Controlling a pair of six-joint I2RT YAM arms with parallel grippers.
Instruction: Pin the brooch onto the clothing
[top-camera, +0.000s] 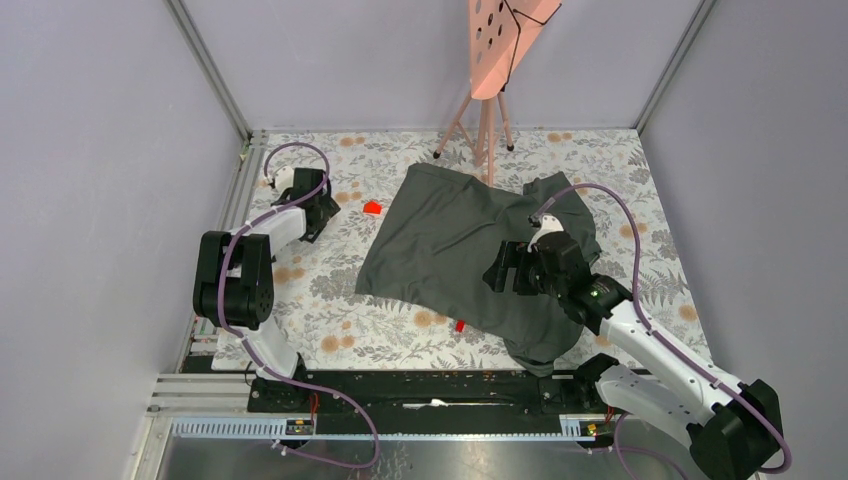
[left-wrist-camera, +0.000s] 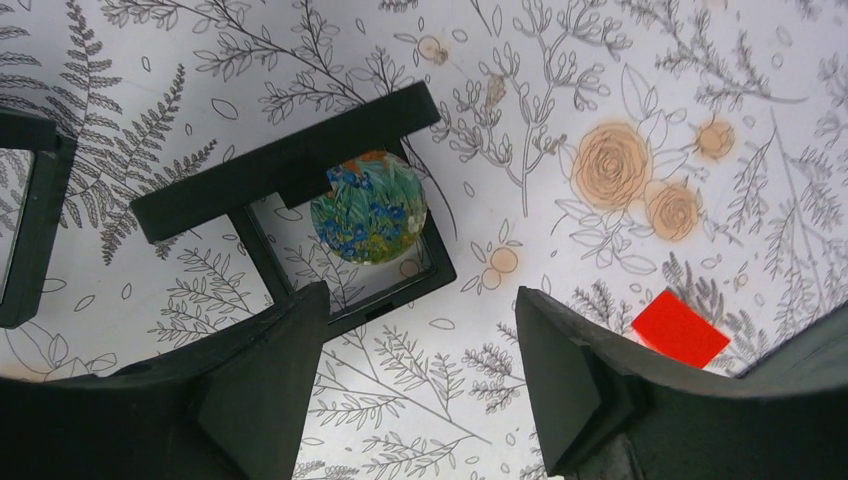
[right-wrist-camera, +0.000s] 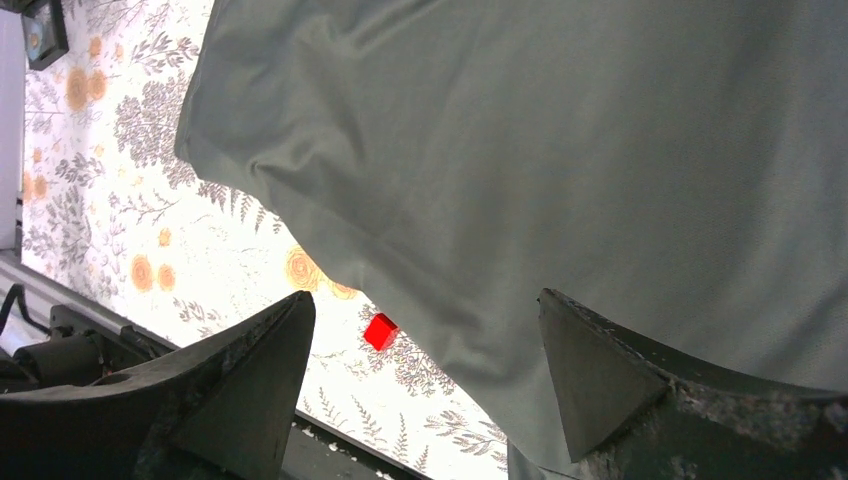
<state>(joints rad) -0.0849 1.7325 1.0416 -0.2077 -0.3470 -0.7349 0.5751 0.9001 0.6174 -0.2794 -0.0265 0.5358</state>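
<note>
1. The brooch (left-wrist-camera: 368, 207), a round disc painted with blue and green flowers, lies in a black square frame holder (left-wrist-camera: 290, 165) on the floral-printed worktop (left-wrist-camera: 620, 80). The left wrist view shows it at 11 o'clock, just ahead of the left fingers. It is not pinned and not held.
2. The clothing, a dark grey short-sleeved T-shirt of soft fabric (top-camera: 450, 245), lies rumpled and roughly flat on the worktop. In the top view it runs from the centre toward 3 o'clock, well apart from the brooch.
3. The left fingers (left-wrist-camera: 250, 390) stand wide apart with nothing between them. They hover over the worktop at about 9 to 10 o'clock of the shirt.
4. The right fingers (right-wrist-camera: 620, 390) are spread about as wide as they go and hold nothing. They hang over the shirt's middle.
5. A small red flat piece (left-wrist-camera: 680, 328) lies at 4 o'clock of the brooch. Another red bit (right-wrist-camera: 380, 331) sits just off the hem.
6. As I judge it, the task is at its start: picking up the brooch, carrying it over and pinning it are all left to do.
</note>
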